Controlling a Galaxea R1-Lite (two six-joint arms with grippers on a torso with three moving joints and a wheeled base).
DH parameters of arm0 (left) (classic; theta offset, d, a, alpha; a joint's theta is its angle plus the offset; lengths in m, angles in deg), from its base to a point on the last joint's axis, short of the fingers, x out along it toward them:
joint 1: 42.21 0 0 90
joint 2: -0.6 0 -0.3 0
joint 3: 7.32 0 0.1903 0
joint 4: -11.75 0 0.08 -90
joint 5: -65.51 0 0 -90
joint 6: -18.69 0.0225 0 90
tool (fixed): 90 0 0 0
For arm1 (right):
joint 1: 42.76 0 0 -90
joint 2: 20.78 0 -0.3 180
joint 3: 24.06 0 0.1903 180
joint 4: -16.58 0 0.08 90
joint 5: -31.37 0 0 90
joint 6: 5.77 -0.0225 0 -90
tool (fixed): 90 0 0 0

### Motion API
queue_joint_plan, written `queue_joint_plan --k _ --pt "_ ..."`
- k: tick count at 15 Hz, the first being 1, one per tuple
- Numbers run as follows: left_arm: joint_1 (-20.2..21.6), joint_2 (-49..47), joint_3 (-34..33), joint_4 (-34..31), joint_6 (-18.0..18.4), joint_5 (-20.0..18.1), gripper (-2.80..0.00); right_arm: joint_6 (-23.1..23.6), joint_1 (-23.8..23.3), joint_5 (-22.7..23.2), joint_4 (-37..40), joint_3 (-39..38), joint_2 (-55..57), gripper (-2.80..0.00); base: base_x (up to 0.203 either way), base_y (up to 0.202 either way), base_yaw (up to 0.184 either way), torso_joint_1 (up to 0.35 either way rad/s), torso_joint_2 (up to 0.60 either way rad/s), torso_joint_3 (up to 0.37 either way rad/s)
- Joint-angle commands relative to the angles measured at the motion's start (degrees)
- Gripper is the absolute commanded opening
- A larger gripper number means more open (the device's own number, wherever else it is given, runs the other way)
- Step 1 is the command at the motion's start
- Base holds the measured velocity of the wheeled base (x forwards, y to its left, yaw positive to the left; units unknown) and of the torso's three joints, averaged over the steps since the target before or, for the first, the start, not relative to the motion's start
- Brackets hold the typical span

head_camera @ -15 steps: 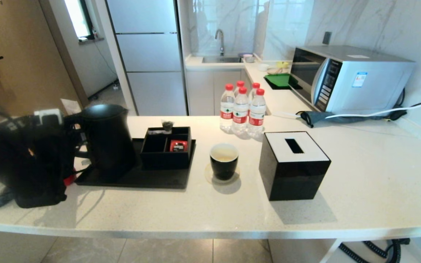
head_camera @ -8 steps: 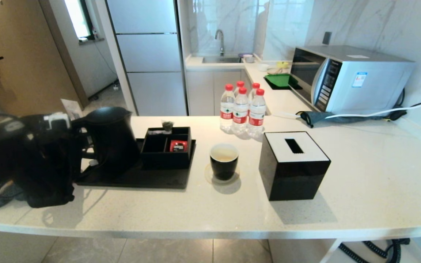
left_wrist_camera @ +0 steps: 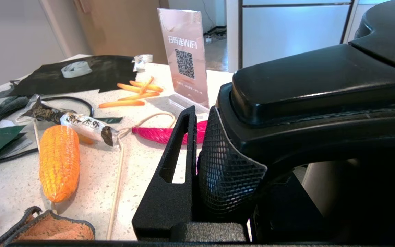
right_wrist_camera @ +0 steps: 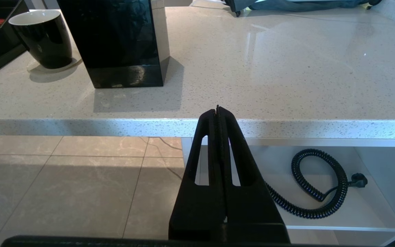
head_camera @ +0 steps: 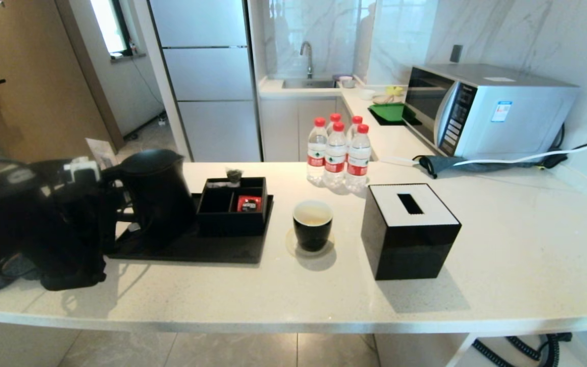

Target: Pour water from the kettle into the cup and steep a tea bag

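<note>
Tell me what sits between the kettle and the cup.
In the head view, the black compartment box on its black tray lies between the kettle and the cup, then bare counter.

On my bench (head_camera: 502,244) the tray (head_camera: 222,250) lies to the left, carrying the kettle (head_camera: 153,196) at its left end and the box (head_camera: 231,206) just right of it, with the tea bag (head_camera: 233,175) in the box's back compartment. I see the cup (head_camera: 313,224) right of the tray, the tissue box (head_camera: 409,230) right of the cup, and the bottles (head_camera: 338,150) behind both. My left pincer (left_wrist_camera: 201,151) sits at the kettle's handle, left of the kettle.
</note>
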Motion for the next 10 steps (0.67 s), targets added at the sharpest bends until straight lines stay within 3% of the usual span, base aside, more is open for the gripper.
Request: queue_joint_plan --k 1,10 --pt "0.0 -0.1 -0.1 2.5 0.1 0.1 0.0 0.0 0.0 0.0 0.0 0.0 0.0 -2.8 0.0 0.0 0.0 0.0 0.0 0.0" --pt "0.4 4.4 -4.6 2.5 -0.1 0.1 0.0 0.0 0.0 0.0 0.0 0.0 0.0 -2.8 0.0 0.0 0.0 0.0 0.0 0.0"
